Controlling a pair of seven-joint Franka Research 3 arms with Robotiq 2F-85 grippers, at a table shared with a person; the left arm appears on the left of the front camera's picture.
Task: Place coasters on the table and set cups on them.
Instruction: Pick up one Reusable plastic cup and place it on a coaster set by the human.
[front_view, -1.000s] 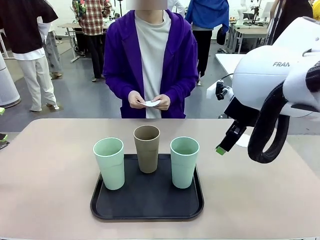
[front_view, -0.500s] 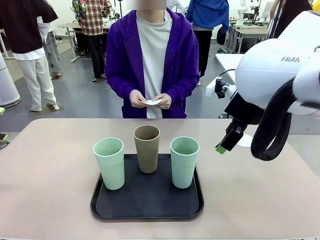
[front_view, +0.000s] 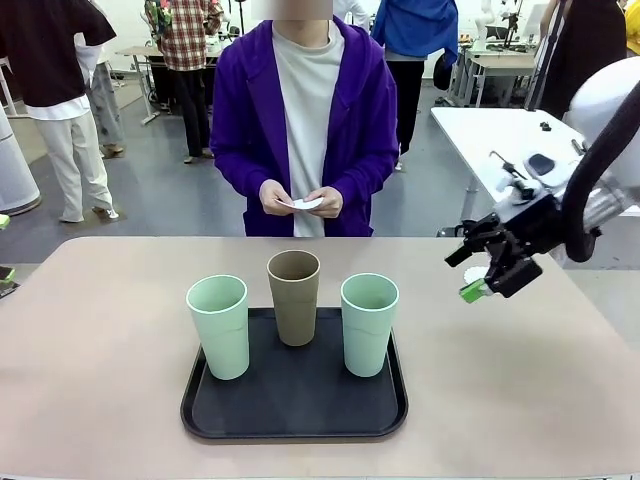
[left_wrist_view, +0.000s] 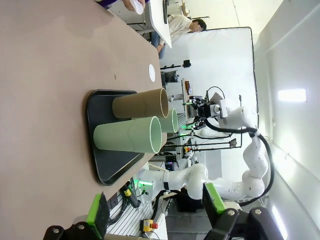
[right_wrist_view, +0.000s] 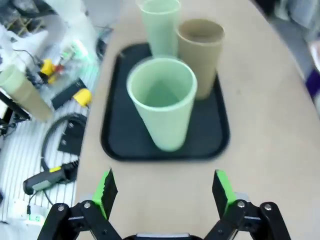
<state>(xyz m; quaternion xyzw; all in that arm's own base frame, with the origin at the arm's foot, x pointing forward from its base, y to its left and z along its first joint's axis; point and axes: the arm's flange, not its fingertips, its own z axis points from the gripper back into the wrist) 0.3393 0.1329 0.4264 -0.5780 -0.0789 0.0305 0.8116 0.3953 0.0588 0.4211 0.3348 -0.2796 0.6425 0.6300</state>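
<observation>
Cups (front_view: 294, 297) look light, stiff, slick (tapered walls); I'd pinch the nearest mint cup (right_wrist_view: 162, 102) mid-wall. My right gripper (right_wrist_view: 164, 187) and left gripper (left_wrist_view: 154, 206) gape empty.

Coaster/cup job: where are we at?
Done: one coaster lies on the table. In hand: the person's hands hold a white piece, likely more coasters; right gripper open, empty, facing the tray. Remaining: all three cups stand on the tray, none on a coaster.
</observation>
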